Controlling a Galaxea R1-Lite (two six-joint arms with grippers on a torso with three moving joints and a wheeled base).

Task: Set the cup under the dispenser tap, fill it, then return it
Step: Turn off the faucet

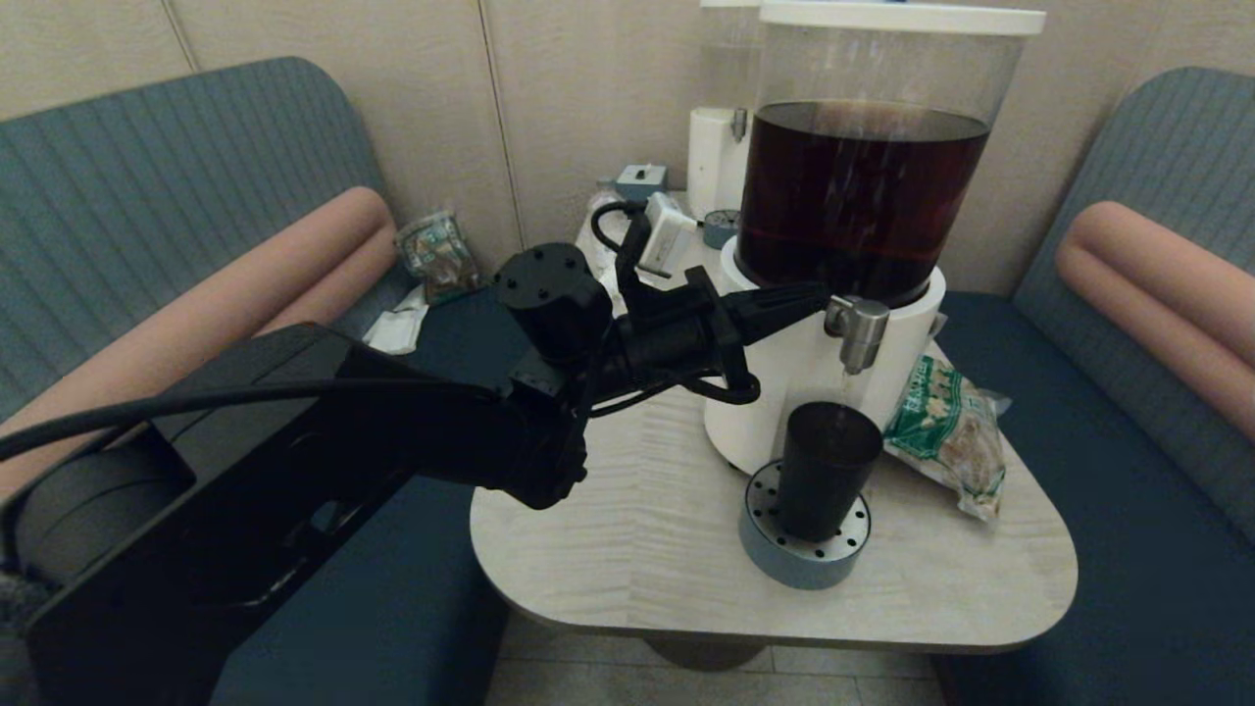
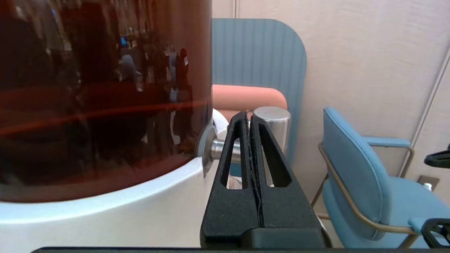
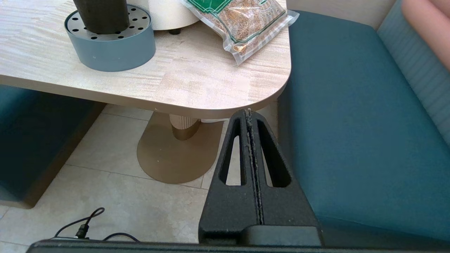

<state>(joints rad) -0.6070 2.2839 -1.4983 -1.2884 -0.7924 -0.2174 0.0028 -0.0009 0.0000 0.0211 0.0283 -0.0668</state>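
Cup (image 1: 827,469) stands under the dispenser tap (image 1: 857,331), left tool (image 1: 819,294) pressed narrow against it, holding nothing.

Left hand (image 1: 819,292) extended, fingers pressed together; right hand (image 3: 249,114) likewise closed.

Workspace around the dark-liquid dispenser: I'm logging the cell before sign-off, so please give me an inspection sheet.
Surface: pale wood-grain table, rounded corners.
Job's things: black cup upright on the perforated grey drip tray, below the steel dispenser tap; a thin stream seems to fall into it.
Clutter: green snack bag beside the dispenser; second white dispenser, small items behind.
Grippers: left gripper shut, tips at the tap; right gripper shut, low off the table's corner.
Cables: black cable on the floor; another looped at the left arm's wrist.
Surroundings: teal booth seats, beige wall panels, blue chair.
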